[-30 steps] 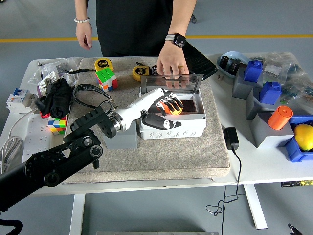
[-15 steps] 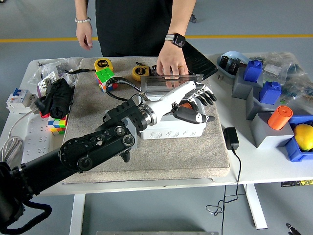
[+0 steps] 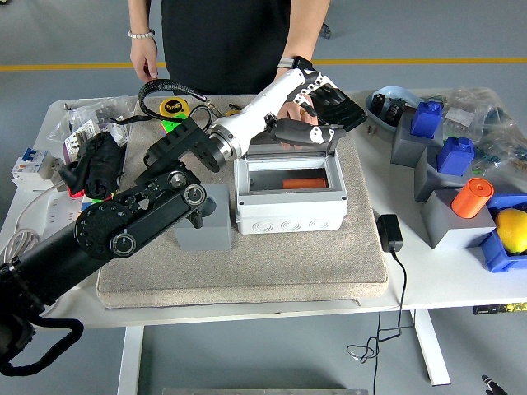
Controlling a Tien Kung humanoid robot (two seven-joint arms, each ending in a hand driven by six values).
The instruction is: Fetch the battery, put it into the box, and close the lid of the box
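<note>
The white box (image 3: 288, 212) stands on the grey mat (image 3: 247, 263) with its clear lid (image 3: 284, 151) upright at the back. An orange battery (image 3: 303, 183) lies inside the box. My left hand (image 3: 311, 111) is raised over the lid's top edge: its thumb (image 3: 300, 132) lies along the front of the edge, and the other fingers (image 3: 323, 89) reach behind it, loosely spread. It holds nothing. A person's hand with a watch (image 3: 288, 63) is right behind my hand, mostly hidden. My right arm is out of view.
A grey block (image 3: 206, 230) sits left of the box. A black flat object (image 3: 339, 105) lies behind the lid. A tape measure (image 3: 173, 107) lies at the back left. A black adapter (image 3: 389, 232), grey and blue bins (image 3: 436, 177) and an orange cylinder (image 3: 471, 197) fill the right side.
My left hand rose out of the box, leaving the battery inside, and swung up and back to the lid's top edge. The person's hand stays behind the box.
</note>
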